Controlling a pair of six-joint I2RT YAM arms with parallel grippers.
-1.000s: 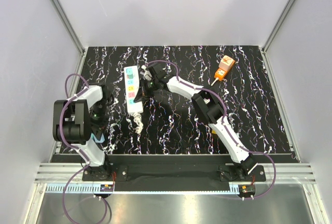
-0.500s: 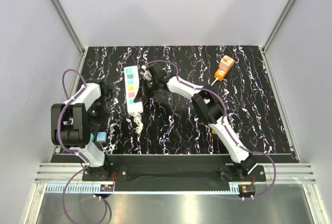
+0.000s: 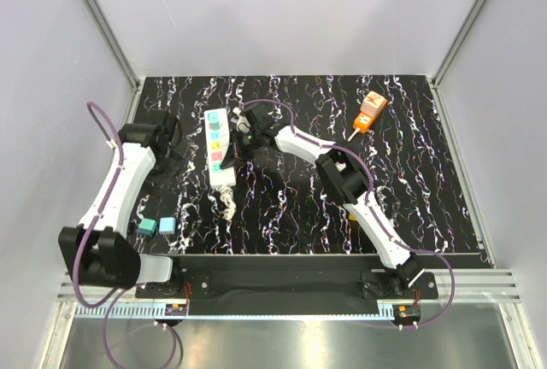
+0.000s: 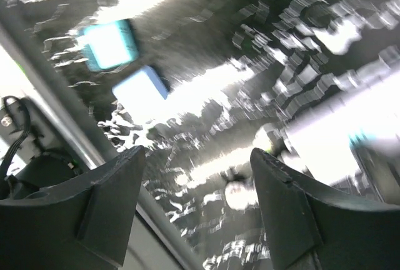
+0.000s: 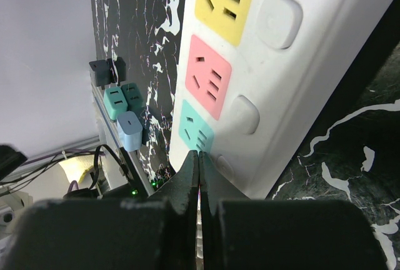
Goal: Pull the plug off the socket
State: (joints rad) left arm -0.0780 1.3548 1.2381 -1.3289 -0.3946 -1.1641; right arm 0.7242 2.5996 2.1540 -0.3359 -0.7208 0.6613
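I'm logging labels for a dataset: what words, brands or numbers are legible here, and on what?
No text is readable.
Power strip: plain coloured outlets and blank buttons, no lettering visible.
Orange device: any marking is too small to read.
Left wrist view: too blurred to read.

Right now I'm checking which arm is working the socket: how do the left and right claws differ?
The left claw is open, fingers wide apart; the right claw is shut, fingers pressed together. The left claw is over bare table beside the socket; the right claw's tips sit at the socket. Both have dark fingers.
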